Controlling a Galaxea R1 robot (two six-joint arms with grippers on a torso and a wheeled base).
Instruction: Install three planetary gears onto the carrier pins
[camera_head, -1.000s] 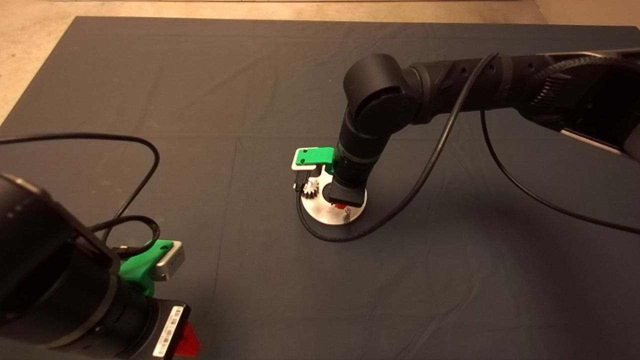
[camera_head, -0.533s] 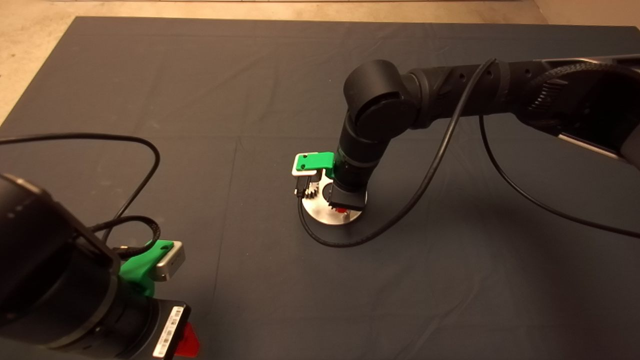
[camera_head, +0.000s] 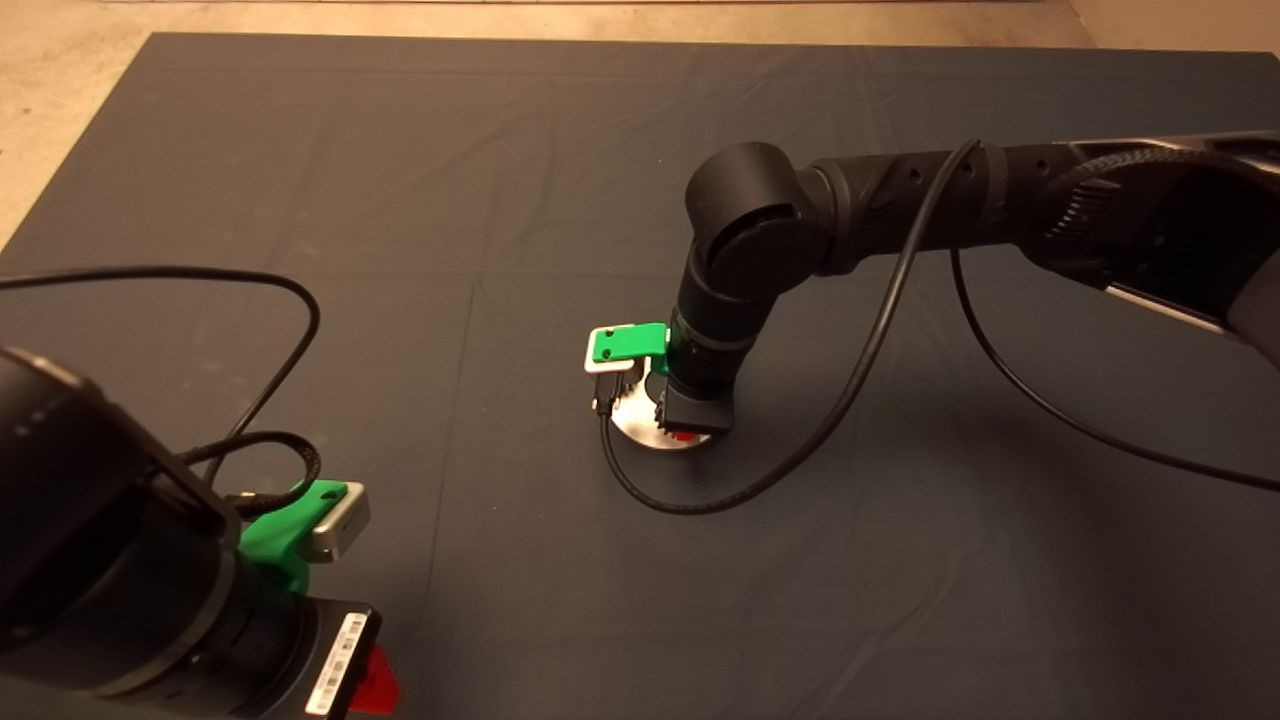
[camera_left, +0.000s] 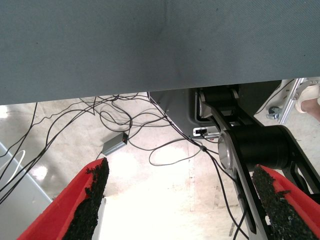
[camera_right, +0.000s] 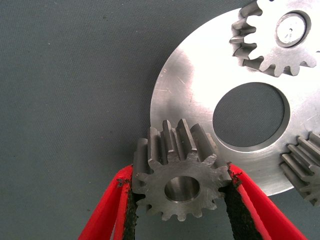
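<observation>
My right gripper (camera_right: 181, 192) pinches a gear (camera_right: 180, 172) at the disc (camera_right: 200, 90) rim (left gripper (camera_left: 180, 200) parked, fingers spread).

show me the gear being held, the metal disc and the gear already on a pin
held gear (camera_right: 181, 186): right wrist view, flat face beside the bore
metal disc (camera_right: 192, 90): right wrist view, bare face beside the centre hole
gear on a pin (camera_right: 260, 45): right wrist view, flat face beside the pin

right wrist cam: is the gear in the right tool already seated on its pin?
No. The gear is clamped between the right tool's fingers at the carrier disc's edge, its bore open with no pin through it.
</observation>
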